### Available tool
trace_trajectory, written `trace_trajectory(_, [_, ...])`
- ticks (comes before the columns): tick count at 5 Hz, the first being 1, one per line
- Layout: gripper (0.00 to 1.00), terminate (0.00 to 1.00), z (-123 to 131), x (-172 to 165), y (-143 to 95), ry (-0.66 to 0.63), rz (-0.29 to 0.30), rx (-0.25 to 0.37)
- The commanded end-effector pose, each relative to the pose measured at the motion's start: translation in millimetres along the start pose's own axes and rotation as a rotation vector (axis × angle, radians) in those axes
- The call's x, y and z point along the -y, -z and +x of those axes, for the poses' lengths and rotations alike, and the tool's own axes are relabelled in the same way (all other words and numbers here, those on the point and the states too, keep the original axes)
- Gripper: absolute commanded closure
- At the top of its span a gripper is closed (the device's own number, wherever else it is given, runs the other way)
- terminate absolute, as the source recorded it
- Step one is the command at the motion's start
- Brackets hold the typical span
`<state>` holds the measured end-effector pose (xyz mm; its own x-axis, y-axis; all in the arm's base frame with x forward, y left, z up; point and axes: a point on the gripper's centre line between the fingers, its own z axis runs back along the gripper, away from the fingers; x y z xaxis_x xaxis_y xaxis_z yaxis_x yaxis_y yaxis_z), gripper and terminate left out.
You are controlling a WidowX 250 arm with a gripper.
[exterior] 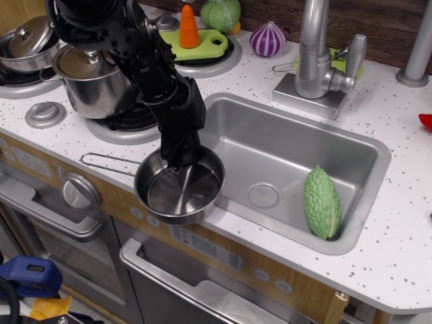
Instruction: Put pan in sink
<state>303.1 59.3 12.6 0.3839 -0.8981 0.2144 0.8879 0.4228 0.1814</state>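
pan (179,189): steel, upright, empty, at counter edge, overlapping sink's left rim | sink (368,152): grey rectangular basin

One fixed view, high and near, angled down over the counter front toward the sink (351,145).

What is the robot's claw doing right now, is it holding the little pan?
Gripper: reaching down into the pan at its back rim. Whether it is clamped on the rim cannot be told.
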Motion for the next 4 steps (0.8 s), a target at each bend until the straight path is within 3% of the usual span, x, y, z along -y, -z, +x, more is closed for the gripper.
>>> trace_trajectory(1, [1.0,0.0,21.6,-39.8,-16.9,0.037,0.053,0.036])
trace_trajectory(3, [1.0,0.0,73.9,-63.8,-11.4,-0.031,0.059,0.08])
trace_trajectory(4, [1.0,0.0,100.1,-45.9,-6.1,-0.114,0.064,0.099])
